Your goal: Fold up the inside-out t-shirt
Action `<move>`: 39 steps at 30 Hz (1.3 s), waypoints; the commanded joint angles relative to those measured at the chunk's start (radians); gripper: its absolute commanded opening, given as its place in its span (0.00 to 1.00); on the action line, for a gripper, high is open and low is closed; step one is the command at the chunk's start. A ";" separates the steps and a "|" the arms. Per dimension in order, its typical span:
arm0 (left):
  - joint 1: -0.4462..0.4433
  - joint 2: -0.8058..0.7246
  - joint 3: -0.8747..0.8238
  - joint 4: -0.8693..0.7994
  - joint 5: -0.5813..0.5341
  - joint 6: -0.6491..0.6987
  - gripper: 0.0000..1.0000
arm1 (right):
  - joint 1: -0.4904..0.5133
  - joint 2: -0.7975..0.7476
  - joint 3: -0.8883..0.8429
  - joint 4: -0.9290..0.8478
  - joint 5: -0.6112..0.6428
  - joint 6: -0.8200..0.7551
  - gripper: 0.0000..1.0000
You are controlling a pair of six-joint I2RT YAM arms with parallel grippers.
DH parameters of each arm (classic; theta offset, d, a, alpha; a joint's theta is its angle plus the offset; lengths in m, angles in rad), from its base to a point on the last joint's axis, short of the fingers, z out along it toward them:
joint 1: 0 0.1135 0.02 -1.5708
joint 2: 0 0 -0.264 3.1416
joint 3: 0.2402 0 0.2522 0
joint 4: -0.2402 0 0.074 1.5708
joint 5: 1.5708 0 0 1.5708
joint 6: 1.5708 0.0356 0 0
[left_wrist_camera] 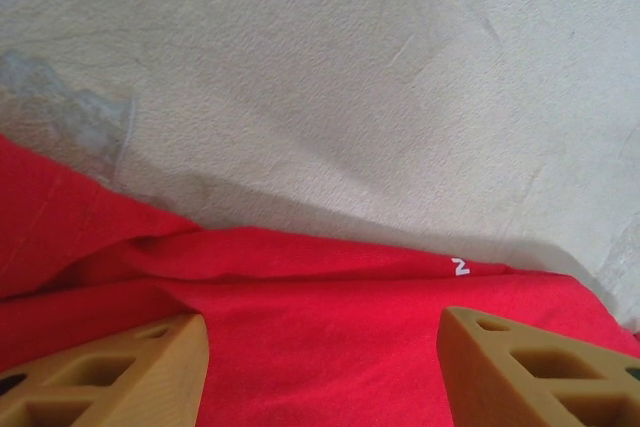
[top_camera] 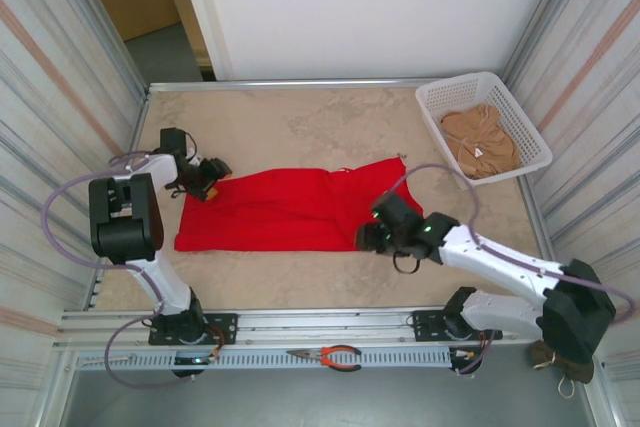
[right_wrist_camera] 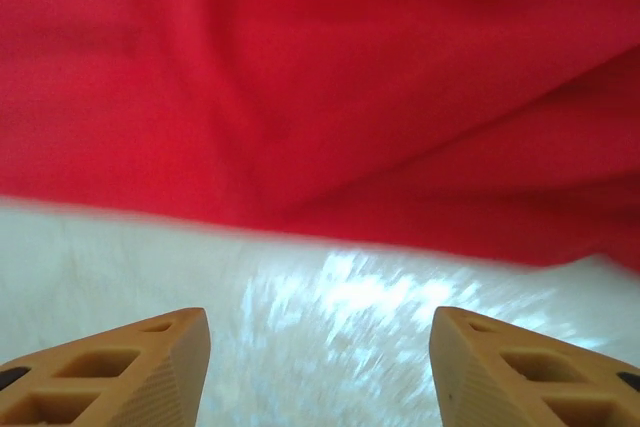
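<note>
Overhead: bright red inside-out t-shirt [top_camera: 290, 209] laid out on the pale table [top_camera: 300, 117] as a long flat band, with one gripper at each end.

At the shirt's left end, resting over its far corner: left gripper [top_camera: 213, 188]. From its wrist camera, tan fingers [left_wrist_camera: 140, 372] set well apart, nothing clamped, red cloth [left_wrist_camera: 300, 282] lying beneath and between them. A soft fold ridge just beyond the tips, with a small white mark [left_wrist_camera: 460, 267] on it, then bare table.

At the shirt's right end, by the near corner: right gripper [top_camera: 368, 237]. From its wrist camera, jaws likewise apart and empty, tips over bare table [right_wrist_camera: 330, 297], the shirt's rumpled edge [right_wrist_camera: 320, 77] just ahead, not touched.

Beyond the shirt's right end, well apart: white basket [top_camera: 480, 78] holding a tan garment [top_camera: 480, 143].
</note>
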 commanded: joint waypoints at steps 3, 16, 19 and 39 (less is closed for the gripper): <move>0.008 -0.063 0.034 -0.060 -0.032 0.011 0.63 | -0.293 0.018 0.111 -0.033 -0.054 -0.169 0.56; 0.023 -0.069 0.030 -0.067 -0.020 0.014 0.63 | -0.361 0.321 0.087 0.102 -0.159 -0.238 0.58; 0.023 -0.071 0.033 -0.065 -0.020 0.013 0.63 | -0.342 0.285 0.056 0.100 -0.174 -0.227 0.22; 0.039 -0.110 0.048 -0.074 -0.005 0.006 0.63 | -0.565 0.066 0.151 -0.018 -0.211 -0.245 0.61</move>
